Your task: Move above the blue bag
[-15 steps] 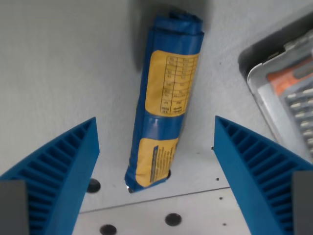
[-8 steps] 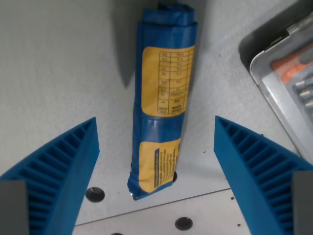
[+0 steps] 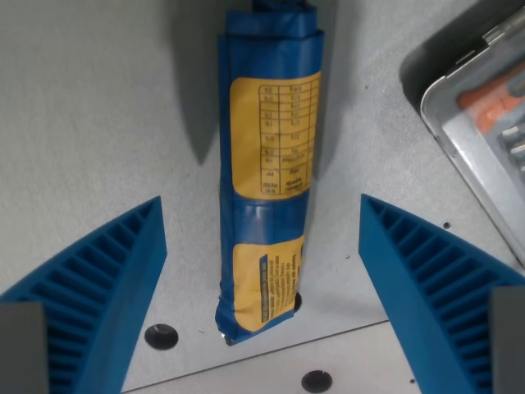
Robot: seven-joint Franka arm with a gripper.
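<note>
Now the gripper (image 3: 262, 271) hangs over the blue bag (image 3: 267, 172).
Its ribbed blue fingers (image 3: 98, 287) are spread wide apart, and the bag lies lengthwise between them on the grey table (image 3: 90, 115).

Lying lengthwise on the grey table (image 3: 90, 123), with dark holes near the lower edge: a rolled blue bag (image 3: 267, 164) with yellow labels, and a clear-lidded case (image 3: 484, 139) well apart at the wrist view's right.
</note>
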